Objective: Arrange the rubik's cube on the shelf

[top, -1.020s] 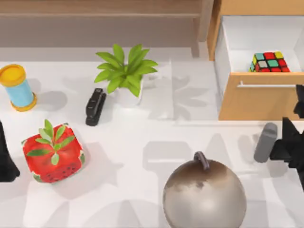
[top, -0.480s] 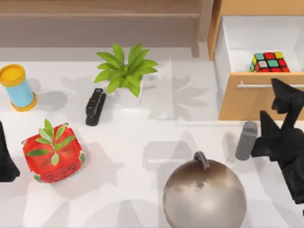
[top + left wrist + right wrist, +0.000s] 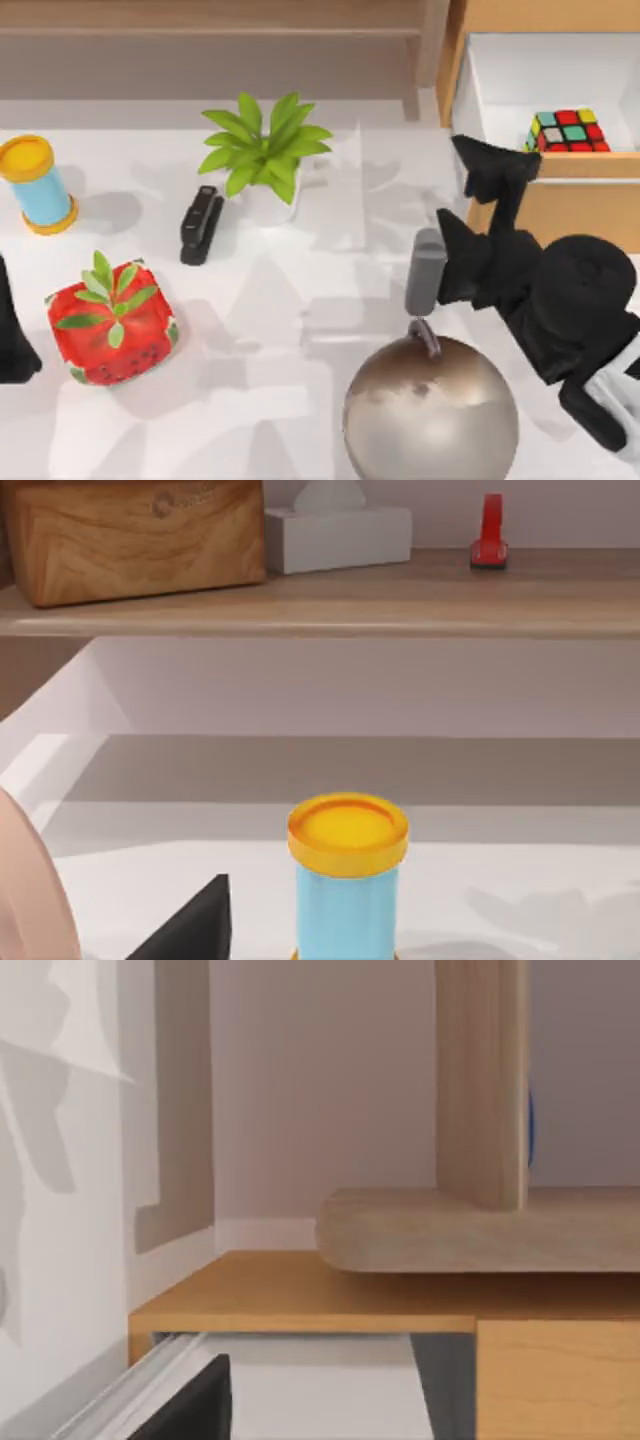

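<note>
On my table I count one rubik's cube (image 3: pixel 568 131), and it lies in one open drawer (image 3: pixel 545 100). There is one shelf (image 3: pixel 210 30). I see one potted plant (image 3: pixel 262 150), one black stapler (image 3: pixel 200 224), one blue bottle (image 3: pixel 36 185) with a yellow lid, one red strawberry cube (image 3: pixel 112 322) and one big metal ball (image 3: pixel 431 408). On the shelf board stand one wooden box (image 3: pixel 135 535), one tissue box (image 3: pixel 337 530) and one small red thing (image 3: pixel 490 532).
</note>
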Tool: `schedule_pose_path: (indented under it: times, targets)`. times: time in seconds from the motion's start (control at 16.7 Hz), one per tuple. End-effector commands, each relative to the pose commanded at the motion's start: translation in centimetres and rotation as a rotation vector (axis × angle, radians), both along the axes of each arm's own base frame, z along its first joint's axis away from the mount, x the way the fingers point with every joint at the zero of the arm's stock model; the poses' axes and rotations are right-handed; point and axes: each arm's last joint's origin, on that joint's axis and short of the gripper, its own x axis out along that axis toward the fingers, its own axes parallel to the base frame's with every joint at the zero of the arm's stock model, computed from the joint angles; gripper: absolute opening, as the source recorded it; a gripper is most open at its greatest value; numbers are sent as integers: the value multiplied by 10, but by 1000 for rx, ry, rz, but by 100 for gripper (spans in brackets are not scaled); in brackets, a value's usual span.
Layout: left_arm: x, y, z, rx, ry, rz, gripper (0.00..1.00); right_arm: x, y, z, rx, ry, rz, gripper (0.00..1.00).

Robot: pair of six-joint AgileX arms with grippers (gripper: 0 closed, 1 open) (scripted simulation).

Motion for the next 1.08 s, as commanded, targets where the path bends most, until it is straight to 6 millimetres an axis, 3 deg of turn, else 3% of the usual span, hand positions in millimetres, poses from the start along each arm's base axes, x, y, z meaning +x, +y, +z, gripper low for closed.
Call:
schedule_pose_path:
  times: [0.3, 0.6, 0.84, 1.08]
  targets:
    - [0, 0, 0, 0, 0, 0, 100, 38, 41, 19, 63, 167, 56, 100]
    - [0, 0, 0, 0, 0, 0, 100, 80, 72, 41, 150, 486, 10, 100]
    - [0, 0, 0, 0, 0, 0, 100, 118, 69, 72, 272, 778, -168, 100]
    - [0, 0, 0, 0, 0, 0, 100, 154, 39, 129, 463, 1020, -440, 100]
